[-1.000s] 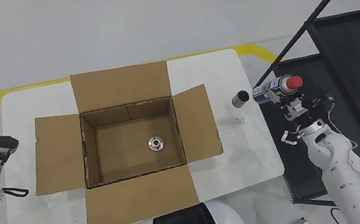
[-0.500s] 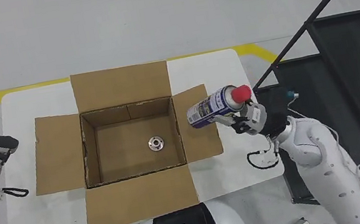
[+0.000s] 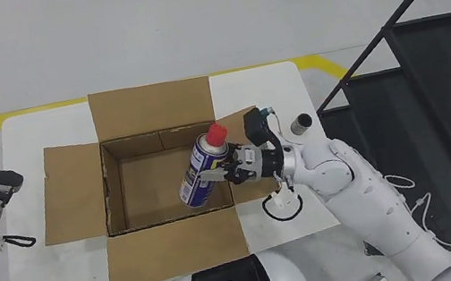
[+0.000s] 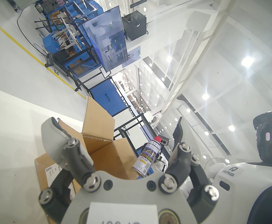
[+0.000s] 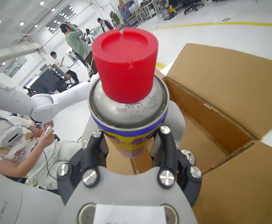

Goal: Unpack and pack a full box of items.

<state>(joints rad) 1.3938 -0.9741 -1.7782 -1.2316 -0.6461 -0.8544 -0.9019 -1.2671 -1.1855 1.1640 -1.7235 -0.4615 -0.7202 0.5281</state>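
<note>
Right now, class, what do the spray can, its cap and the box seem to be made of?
Spray can: likely metal, shiny silver shoulder with rolled rim. Cap: probably plastic, matte red, moulded notches. Box: corrugated cardboard, dull brown, fluted cut edges.

White table (image 3: 25, 139) with open cardboard box (image 3: 152, 108), small canister (image 3: 301, 123)
</note>
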